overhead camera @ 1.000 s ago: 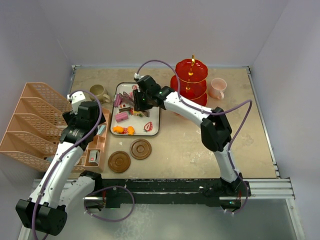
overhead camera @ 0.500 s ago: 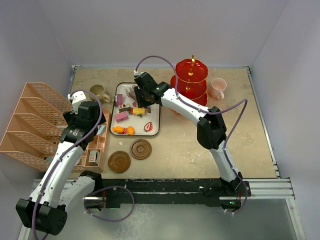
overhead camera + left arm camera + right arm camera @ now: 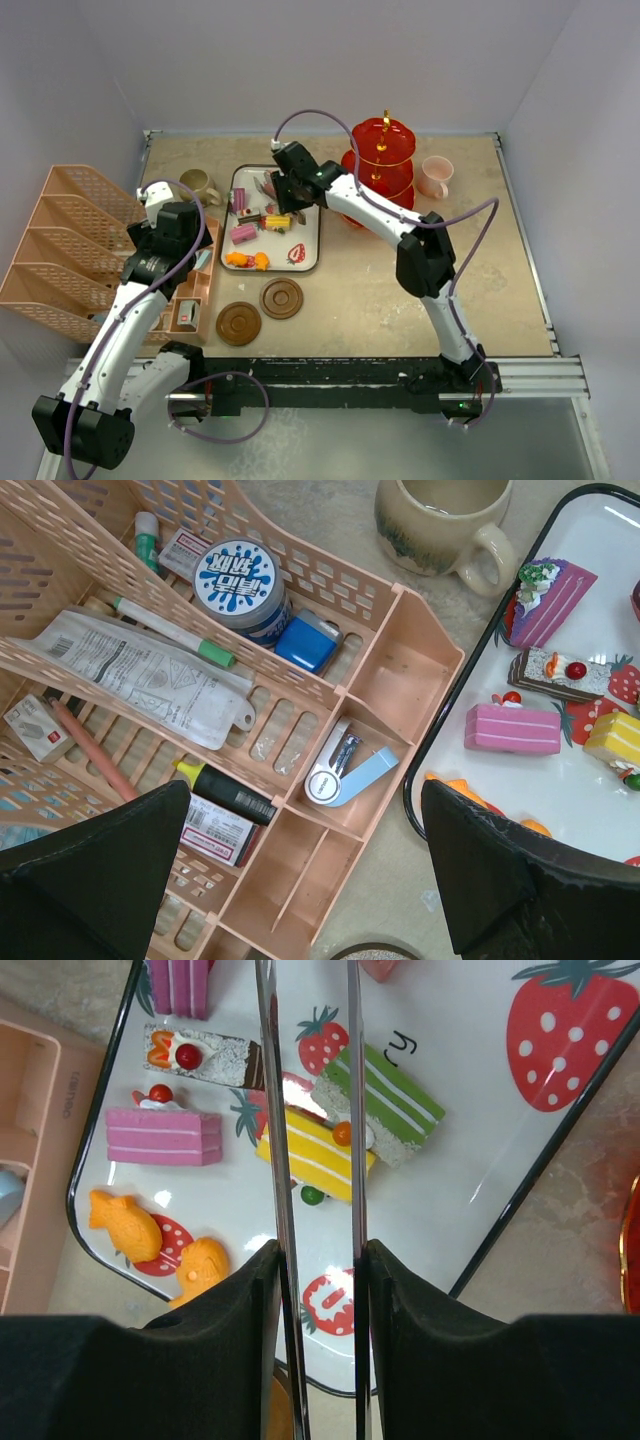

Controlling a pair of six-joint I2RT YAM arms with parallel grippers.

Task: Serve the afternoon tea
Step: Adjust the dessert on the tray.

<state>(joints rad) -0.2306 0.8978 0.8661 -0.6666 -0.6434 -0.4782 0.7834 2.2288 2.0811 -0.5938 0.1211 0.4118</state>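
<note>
**A:** Which arm is on the sweets?

**B:** The right one. The right gripper (image 3: 318, 1256) is clamped on the long tweezers (image 3: 276, 1110), over the strawberry tray (image 3: 450, 1195). The two blades stand apart with nothing between them as far as the wrist view shows. Their tips run out of the frame, so I cannot tell what they touch.

**A:** And the target?

**B:** My guess is the yellow slice (image 3: 312, 1155). It lies on the tray under the gap between the blades, with its long axis slanting across them. I'd turn the wrist so the blades close on its flat sides.

**A:** Any room?

**B:** Little. The green slice (image 3: 385, 1100) leans against it on the right. The tray looks glossy, so a loose pinch may only push it along.

**A:** The left arm?

**B:** The left gripper (image 3: 305, 815) hangs spread wide over the pink organiser (image 3: 400, 670), left of the tray, with the olive mug (image 3: 445, 520) beyond it.

**A:** Where do the sweets go?

**B:** Probably the red stand (image 3: 380, 165), just beside the tray on the right, with the pink mug (image 3: 435, 176) further right and the two coasters (image 3: 282, 298) on the near side
</note>
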